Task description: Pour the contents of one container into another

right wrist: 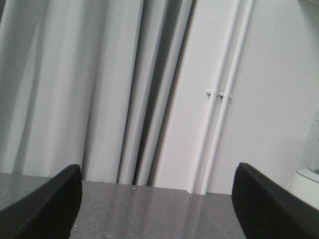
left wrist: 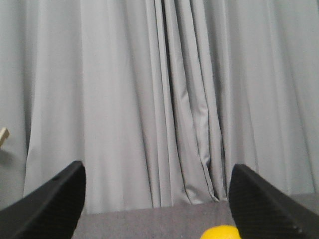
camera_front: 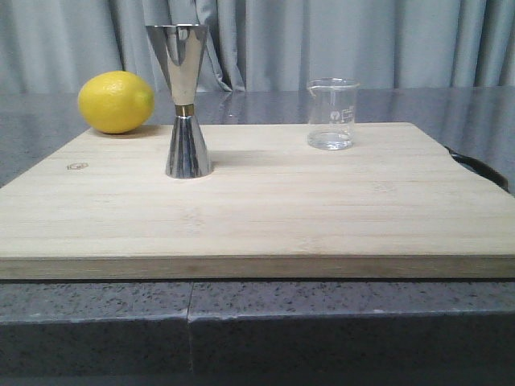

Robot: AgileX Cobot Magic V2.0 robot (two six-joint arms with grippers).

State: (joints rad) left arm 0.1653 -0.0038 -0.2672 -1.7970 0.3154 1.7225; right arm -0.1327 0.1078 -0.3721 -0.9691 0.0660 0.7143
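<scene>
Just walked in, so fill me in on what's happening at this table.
Nothing is being handled yet. A small clear glass beaker and a tall shiny steel hourglass-shaped jigger stand upright and apart on a pale wooden cutting board, with a yellow lemon at the board's back left corner. The left hand and right hand are both open and empty, facing the grey curtain. No pouring has begun; whether the beaker holds liquid is unclear.

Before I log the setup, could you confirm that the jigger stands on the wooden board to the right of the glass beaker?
Not quite: in the front view the jigger stands on the wooden board to the left of the glass beaker, not to its right.
</scene>
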